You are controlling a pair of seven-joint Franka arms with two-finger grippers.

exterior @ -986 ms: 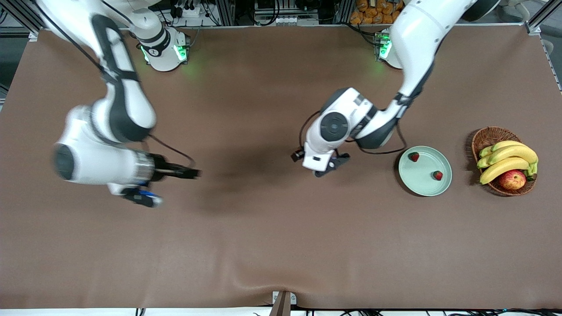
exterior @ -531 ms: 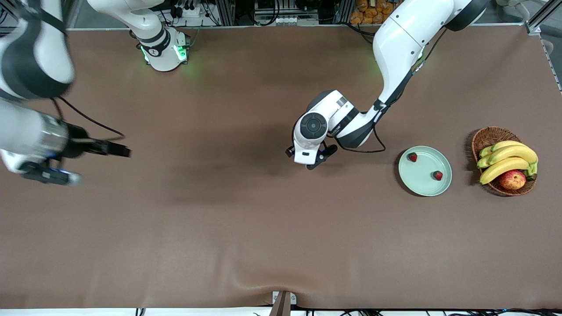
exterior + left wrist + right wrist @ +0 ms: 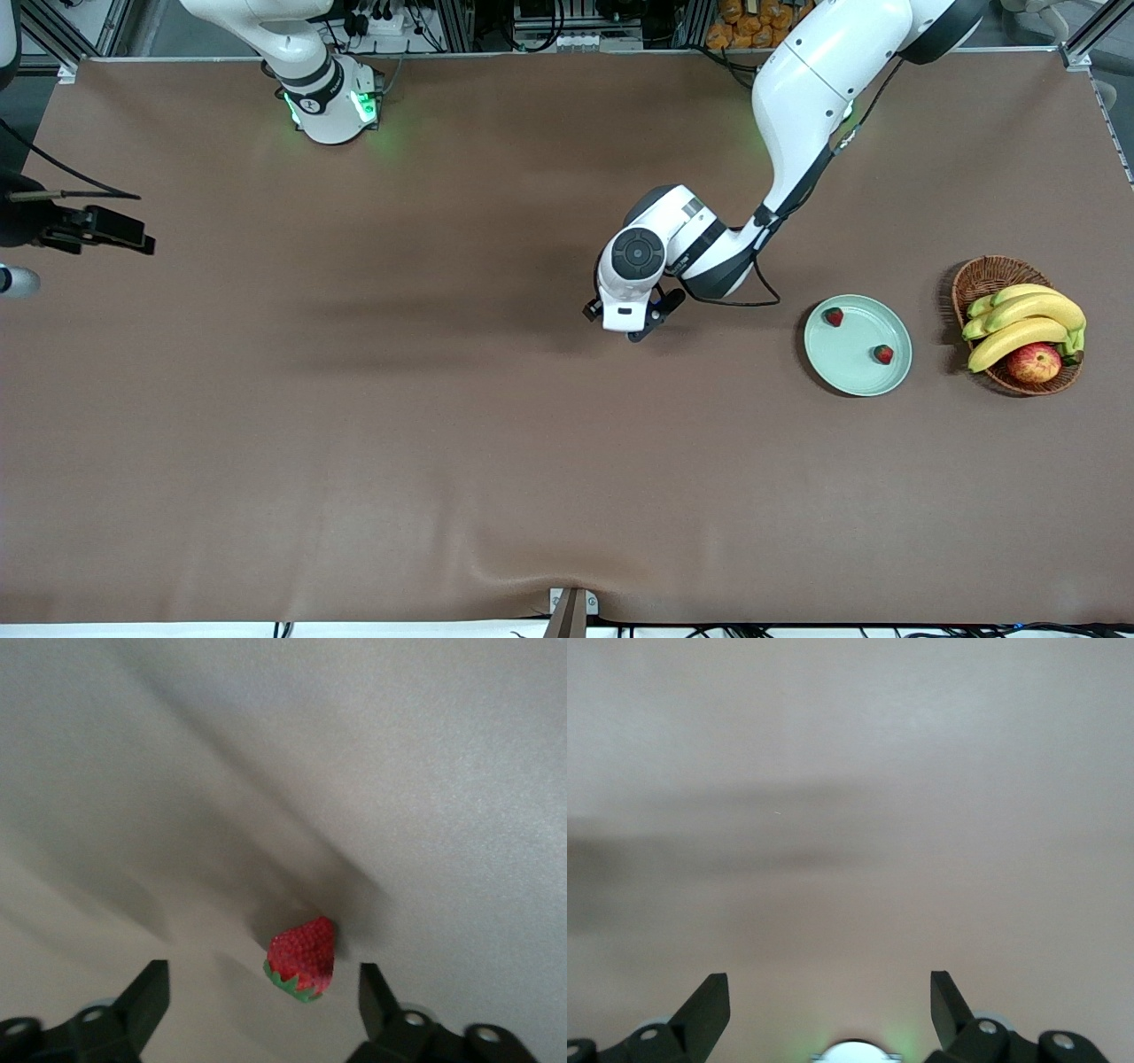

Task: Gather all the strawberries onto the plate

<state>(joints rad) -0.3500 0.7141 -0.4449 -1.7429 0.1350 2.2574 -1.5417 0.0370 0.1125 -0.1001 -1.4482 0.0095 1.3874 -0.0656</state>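
Note:
The pale green plate (image 3: 852, 365) lies toward the left arm's end of the table. Two strawberries (image 3: 834, 316) (image 3: 883, 354) lie in it. A third strawberry (image 3: 303, 958) lies on the brown table and shows only in the left wrist view. The left arm's hand hides it in the front view. My left gripper (image 3: 640, 331) (image 3: 262, 1001) is open and low over that berry. Its fingers stand on either side of the berry and do not touch it. My right gripper (image 3: 120, 234) (image 3: 830, 1010) is open and empty over the table's edge at the right arm's end.
A brown wicker basket (image 3: 985, 276) with bananas (image 3: 1028, 321) and a red-yellow apple (image 3: 1034, 362) stands beside the plate, toward the left arm's end. The right arm's base (image 3: 330, 106) glows green at the table's back edge.
My right arm has swung from mid-table out to the edge at its own end of the table. My left gripper has shifted slightly toward the right arm's end, staying at mid-table.

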